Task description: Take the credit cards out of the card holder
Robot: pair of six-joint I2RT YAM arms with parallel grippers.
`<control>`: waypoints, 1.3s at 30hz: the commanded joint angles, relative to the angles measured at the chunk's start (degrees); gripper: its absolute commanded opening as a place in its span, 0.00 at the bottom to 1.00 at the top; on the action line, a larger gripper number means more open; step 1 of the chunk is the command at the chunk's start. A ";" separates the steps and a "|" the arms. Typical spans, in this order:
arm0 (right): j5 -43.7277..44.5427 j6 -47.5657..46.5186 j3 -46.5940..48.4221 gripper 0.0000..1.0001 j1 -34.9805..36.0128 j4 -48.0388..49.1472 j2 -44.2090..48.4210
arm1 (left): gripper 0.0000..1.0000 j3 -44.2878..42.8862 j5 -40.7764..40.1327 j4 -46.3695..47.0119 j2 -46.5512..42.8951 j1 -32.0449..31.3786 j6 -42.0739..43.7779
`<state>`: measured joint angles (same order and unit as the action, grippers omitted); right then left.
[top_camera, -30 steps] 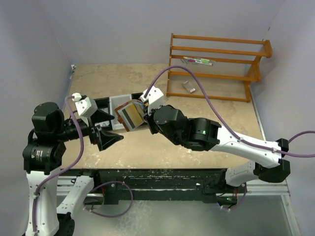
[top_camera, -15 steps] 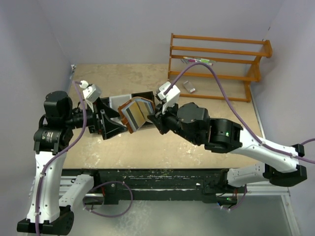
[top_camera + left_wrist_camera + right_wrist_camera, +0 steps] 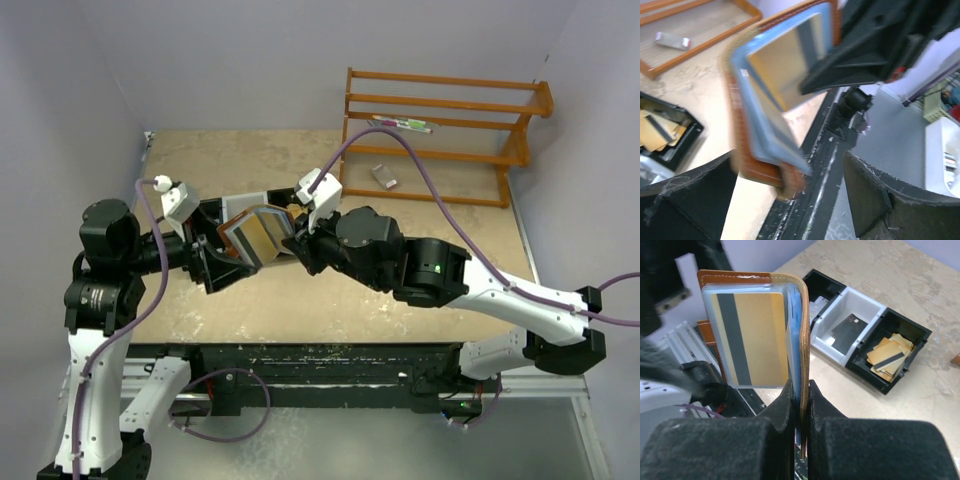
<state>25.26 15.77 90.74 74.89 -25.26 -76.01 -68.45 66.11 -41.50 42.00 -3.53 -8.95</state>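
The right tool (image 3: pixel 291 243) is pressed together on the holder (image 3: pixel 255 232), pinching one brown leather flap at its edge and carrying it above the table (image 3: pixel 250 160), in front of the tray (image 3: pixel 207 211). In the right wrist view the right tool (image 3: pixel 801 390) grips the flap from below, so the holder (image 3: pixel 804 325) stands upright above the fingers with its blue-grey lining facing left. A gold card (image 3: pixel 757 340) with a dark stripe sits in the pocket on that side, wholly inside it.

The left tool (image 3: pixel 224 256) is spread wide, pointing at the holder from the left. In the left wrist view the holder (image 3: pixel 765 167) hangs tilted and open, its lower corner in the gap between the fingers (image 3: pixel 685 200) of the left tool (image 3: pixel 790 200). The view is blurred there (contact cannot be told). The card (image 3: pixel 785 65) faces this camera.

Behind, the tray (image 3: pixel 840 304) lies on the table with a dark card (image 3: pixel 847 332) in its white compartment and gold pieces (image 3: pixel 890 357) in the black one beside it. An orange rack (image 3: pixel 440 135) stands at the far right.
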 commanded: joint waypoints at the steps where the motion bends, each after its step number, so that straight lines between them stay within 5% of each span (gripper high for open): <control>1: -6.92 1.90 3.24 0.00 0.08 4.84 0.69 | 0.80 -0.31 -6.45 -3.37 4.31 -0.07 2.82; 7: -18.52 6.53 -2.87 0.00 -2.52 11.70 4.81 | 0.52 -2.10 2.86 1.17 4.24 -0.05 -2.53; 14: -28.93 10.46 -10.08 0.00 -9.53 19.23 9.41 | 0.45 -2.63 18.63 4.58 4.56 0.01 -8.48; 19: -31.48 11.41 -11.34 0.00 -10.73 20.83 9.87 | 0.39 -3.57 18.67 0.15 4.73 0.01 -4.84; 22: -32.13 11.79 -12.00 0.00 -10.86 21.39 10.36 | 0.15 -4.54 13.55 -2.64 5.55 0.01 -2.01; 31: -36.62 12.71 -17.41 0.00 -12.91 25.59 13.56 | 0.00 -7.62 6.57 -7.08 7.16 0.10 1.18; 39: -48.74 18.11 -21.91 0.00 -19.66 31.29 13.09 | 0.00 -3.17 26.32 -1.16 8.34 0.10 -7.04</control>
<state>-14.11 30.13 69.76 57.95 0.95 -62.94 -72.58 80.82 -47.16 49.25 -3.51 -12.73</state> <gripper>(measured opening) 0.045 0.085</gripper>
